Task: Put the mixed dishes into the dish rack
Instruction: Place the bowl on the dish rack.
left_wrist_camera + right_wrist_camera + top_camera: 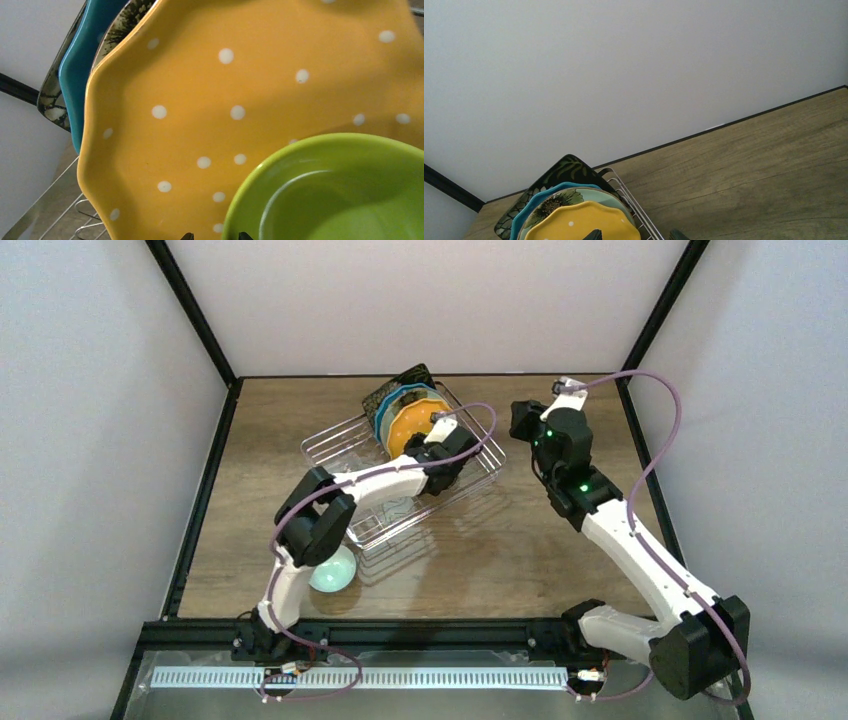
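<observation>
The left gripper (216, 236) reaches into the dish rack (338, 443) at the centre of the overhead frame. In its wrist view only two dark tips peek in at the bottom edge, set narrowly. The rim of the small yellow-green bowl (340, 200) runs between them, so I judge the jaws are pinched on the bowl's wall, one tip outside and one within. The bowl fills the lower right of that frame, its mouth facing the camera, just in front of the orange dotted plate (210, 100). That placement suggests it is meant for the next free slot. Behind the orange plate stand the mint flower plate (574, 197), the teal plate (82, 65) and the black square floral plate (566, 170). All are on edge and packed close at the rack's upper end, so the prongs hold them and the lower part stays free. The right gripper (638, 236) hangs at the upper right of the overhead frame, beside the rack. Its tips are well apart with nothing between them, clear of the left arm's work. Under the left arm's elbow, lower left of centre, a pale round dish (335, 572) sits on the table (764, 170) outside the rack. It is a mint-green bowl.
</observation>
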Available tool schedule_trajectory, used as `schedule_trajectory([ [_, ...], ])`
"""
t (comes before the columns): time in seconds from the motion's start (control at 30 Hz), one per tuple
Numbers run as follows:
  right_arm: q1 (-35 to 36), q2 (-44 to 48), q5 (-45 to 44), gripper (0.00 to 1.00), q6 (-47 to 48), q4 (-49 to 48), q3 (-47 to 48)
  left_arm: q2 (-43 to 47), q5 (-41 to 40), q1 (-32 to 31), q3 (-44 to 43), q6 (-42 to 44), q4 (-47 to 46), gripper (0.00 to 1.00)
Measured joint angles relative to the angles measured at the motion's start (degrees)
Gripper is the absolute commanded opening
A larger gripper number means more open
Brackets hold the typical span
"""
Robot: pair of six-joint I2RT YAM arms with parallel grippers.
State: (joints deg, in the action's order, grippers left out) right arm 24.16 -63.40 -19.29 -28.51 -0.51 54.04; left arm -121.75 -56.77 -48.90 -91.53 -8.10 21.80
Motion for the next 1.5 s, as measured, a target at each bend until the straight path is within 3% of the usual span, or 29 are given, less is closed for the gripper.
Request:
schedule_trajectory([
  [0.8, 5.6, -6.2, -3.2, 0.77, 0.7, 2.5, 6.1, 7.5, 23.4, 6.0, 0.7, -5.2, 4.1, 0.49],
  [1.13, 6.8, -8.2, -4.1, 0.77, 0.7, 2.5, 6.2, 8.4, 27.6, 8.8, 3.8, -5.4, 4.4, 0.48],
  [1.3, 7.1, -9.5, -4.3, 0.77, 1.2, 2.6, 7.5, 8.4, 29.7, 10.2, 4.0, -5.7, 4.4, 0.41],
  [1.5, 7.2, -9.7, -4.5, 0.77, 1.4, 2.7, 8.0, 8.5, 34.2, 11.3, 5.6, -6.5, 3.7, 0.40],
])
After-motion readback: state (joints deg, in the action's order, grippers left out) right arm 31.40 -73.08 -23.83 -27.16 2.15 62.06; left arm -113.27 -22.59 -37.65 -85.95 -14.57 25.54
